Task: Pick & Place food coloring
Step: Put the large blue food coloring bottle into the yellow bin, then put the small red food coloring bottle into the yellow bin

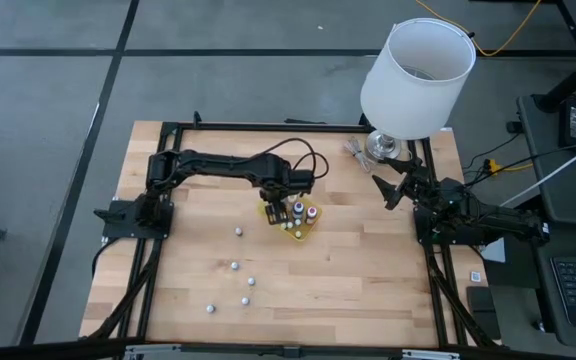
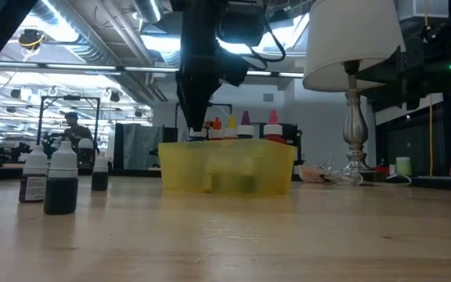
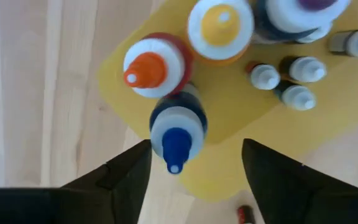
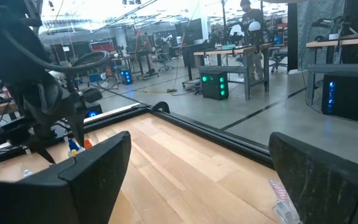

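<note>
Two arms work over a pale wooden table framed by black rails. Left gripper hangs directly above the yellow tray, near the table's middle, its fingers spread apart on either side of a blue-capped bottle standing in the tray, clear of both fingers. Beside that bottle in the tray stand an orange-capped bottle, a yellow-capped bottle and several small white-capped bottles. Five further small bottles stand scattered on bare wood toward the table's near left corner, well apart from the tray.

Right gripper waits at the table's right edge, fingers wide apart and empty.

At the far right corner stands a lamp with a white shade on a silver stem. Beyond the table lies a large workshop: grey floor, benches, ceiling lights, and a person standing at a distant bench.
</note>
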You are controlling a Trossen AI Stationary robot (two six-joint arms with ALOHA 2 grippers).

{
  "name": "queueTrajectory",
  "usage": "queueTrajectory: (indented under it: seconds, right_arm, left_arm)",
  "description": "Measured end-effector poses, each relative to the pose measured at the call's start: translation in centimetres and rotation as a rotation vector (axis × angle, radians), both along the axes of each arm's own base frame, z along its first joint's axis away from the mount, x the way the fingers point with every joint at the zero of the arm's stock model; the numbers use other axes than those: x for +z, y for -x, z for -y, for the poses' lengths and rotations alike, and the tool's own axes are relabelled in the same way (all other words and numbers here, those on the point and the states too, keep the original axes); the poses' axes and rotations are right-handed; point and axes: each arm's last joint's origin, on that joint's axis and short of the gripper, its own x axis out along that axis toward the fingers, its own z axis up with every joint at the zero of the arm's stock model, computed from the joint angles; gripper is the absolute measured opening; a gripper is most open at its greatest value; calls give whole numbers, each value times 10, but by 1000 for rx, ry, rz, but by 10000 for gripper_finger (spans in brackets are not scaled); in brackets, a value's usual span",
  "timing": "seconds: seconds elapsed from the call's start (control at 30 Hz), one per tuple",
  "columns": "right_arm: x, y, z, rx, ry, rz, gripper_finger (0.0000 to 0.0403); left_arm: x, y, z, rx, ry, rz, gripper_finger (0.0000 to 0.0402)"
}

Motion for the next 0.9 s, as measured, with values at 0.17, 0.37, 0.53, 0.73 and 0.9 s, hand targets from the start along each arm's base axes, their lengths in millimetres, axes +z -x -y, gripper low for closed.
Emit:
queueTrajectory:
  seconds: [0.17,0.37,0.53,0.73,0.9]
  right_arm:
    - [0,0,0,0,0,0,381]
    - [0,0,0,0,0,0,381]
    - [0,0,0,0,0,0,381]
    - [0,0,0,0,0,0,381]
    - [0,0,0,0,0,0,381]
  left_arm:
    - [15,0,1,2,16,53,280]
    - [39,11,4,42,-11,78,297]
    - [56,25,16,89,-5,78,293]
    - [65,43,46,67,-29,121,292]
    - [52,59,60,102,3,131,292]
